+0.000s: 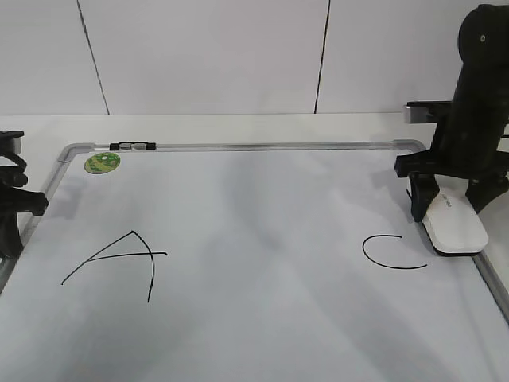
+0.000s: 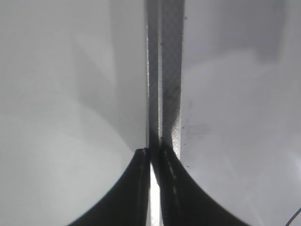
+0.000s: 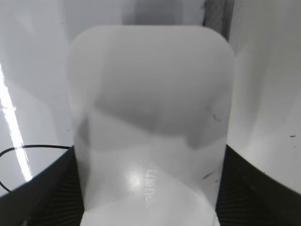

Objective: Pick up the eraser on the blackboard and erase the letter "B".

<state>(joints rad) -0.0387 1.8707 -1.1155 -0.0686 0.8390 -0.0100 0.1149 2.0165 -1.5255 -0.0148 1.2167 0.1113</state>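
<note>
The blackboard [image 1: 254,199] lies flat, a white board with a grey frame. The white eraser [image 1: 455,225] rests at its right edge, next to the black "C" [image 1: 390,255]. My right gripper [image 1: 445,203] is shut on the eraser, its fingers at both sides of the eraser in the right wrist view [image 3: 150,108]. No letter "B" shows; the board between the black "A" [image 1: 119,259] and the "C" is blank. My left gripper [image 1: 16,208] is shut and empty over the board's left frame [image 2: 164,70].
A round green sticker [image 1: 102,162] and a small black-and-silver clip [image 1: 133,146] sit at the board's far left corner. The white table surrounds the board. A wall stands behind. A stroke of the "C" [image 3: 33,147] shows left of the eraser.
</note>
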